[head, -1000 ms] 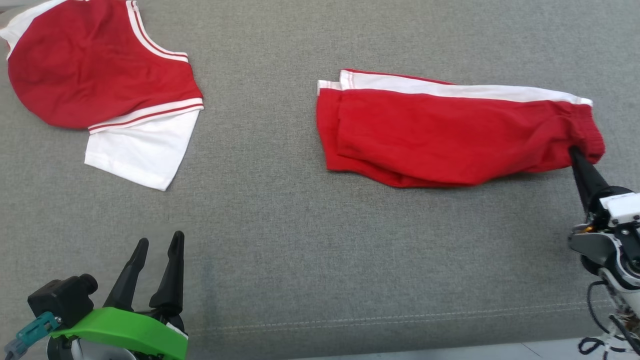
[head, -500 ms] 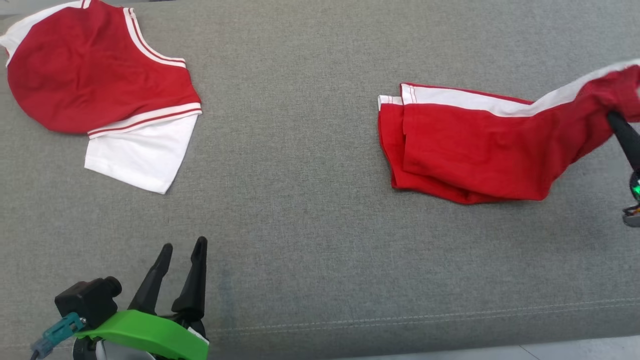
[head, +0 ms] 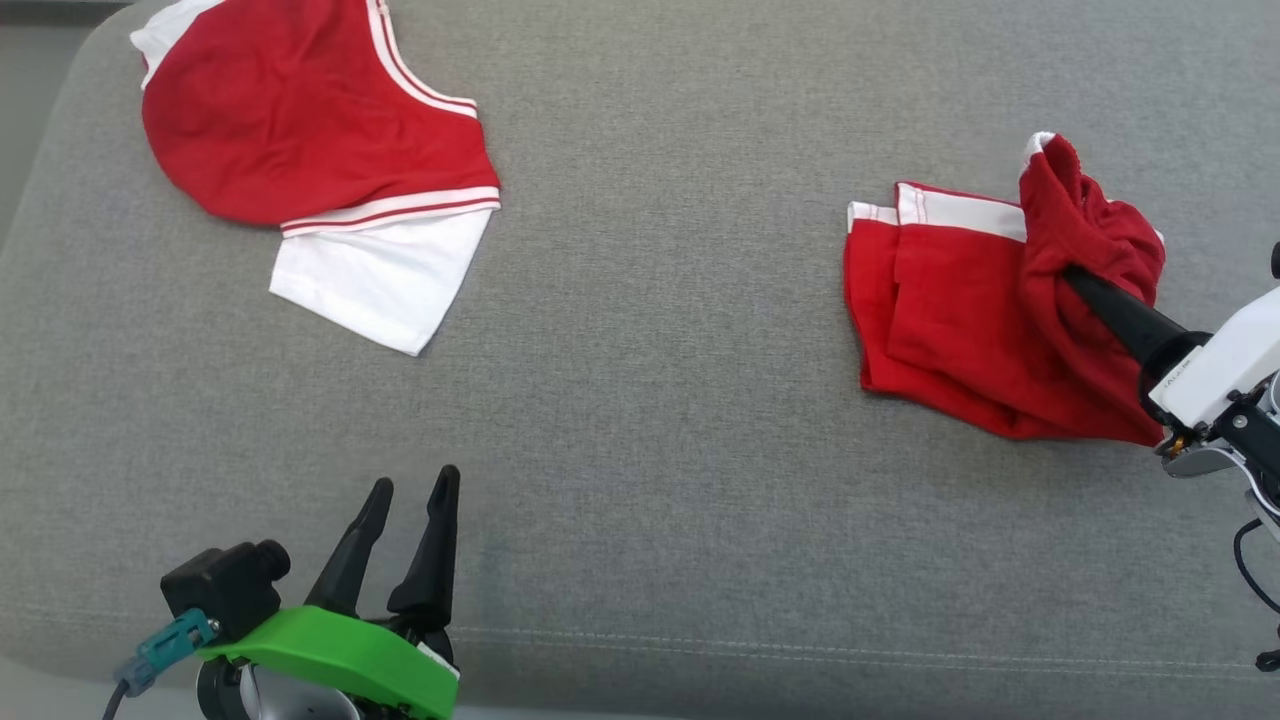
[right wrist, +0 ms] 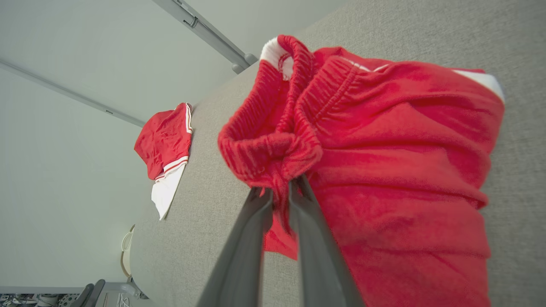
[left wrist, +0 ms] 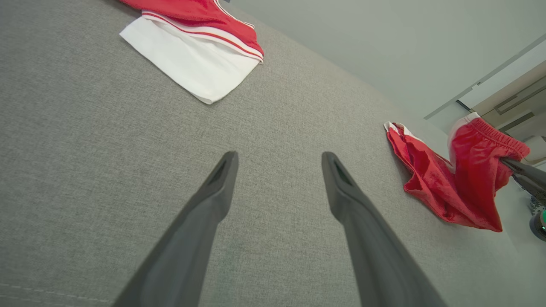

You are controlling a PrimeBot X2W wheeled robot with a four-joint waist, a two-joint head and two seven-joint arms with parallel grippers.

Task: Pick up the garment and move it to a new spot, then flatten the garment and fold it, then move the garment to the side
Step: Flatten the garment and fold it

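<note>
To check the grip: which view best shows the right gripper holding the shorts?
Right wrist view: close up, the right gripper pinches the shorts by the waistband. Head view: fingertips buried in cloth. Left wrist view: small, at the edge.

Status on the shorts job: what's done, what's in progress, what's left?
Done, seemingly: the red shorts lie with their legs stacked on the grey cushion. In hand: the right gripper is shut on the waistband, holding that end up over the legs, apparently mid-fold; the left gripper hangs open, idle. Left: laying that end down, then moving the shorts aside. The red and white shirt lies apart.
</note>
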